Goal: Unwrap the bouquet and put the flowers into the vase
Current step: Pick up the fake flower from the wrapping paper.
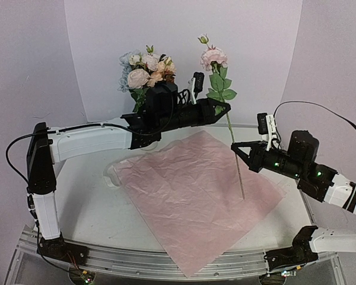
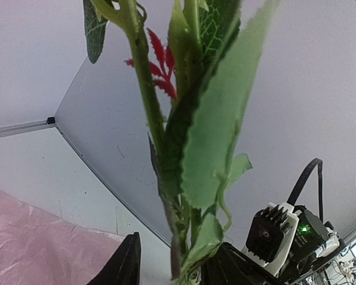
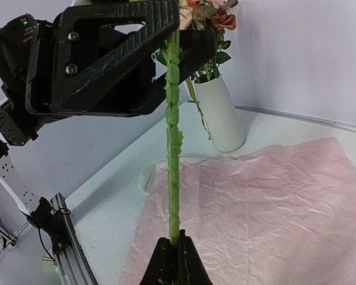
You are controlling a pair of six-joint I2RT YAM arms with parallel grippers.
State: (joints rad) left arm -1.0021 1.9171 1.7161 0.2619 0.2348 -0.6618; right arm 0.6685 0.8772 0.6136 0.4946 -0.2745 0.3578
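A single pink rose (image 1: pixel 213 57) stands upright above the table, and my right gripper (image 1: pixel 235 146) is shut on its green stem (image 3: pixel 173 148) low down. The right gripper (image 3: pixel 178 243) has both fingers pressed on the stem. My left gripper (image 1: pixel 223 108) reaches in higher up, at the leaves (image 2: pixel 213 119). The left gripper (image 2: pixel 178 261) is open around the stem, with a gap on the left side. The off-white vase (image 3: pixel 222 113) holds the other flowers (image 1: pixel 145 68); in the top view the left arm hides it. The bouquet's pink paper (image 1: pixel 190 196) lies flat, unwrapped.
A small clear plastic piece (image 1: pixel 113 175) lies at the paper's left corner. The stem's lower end hangs just over the paper. A metal rail (image 1: pixel 166 264) runs along the table's near edge. Pale backdrop walls close the table in at the back and sides.
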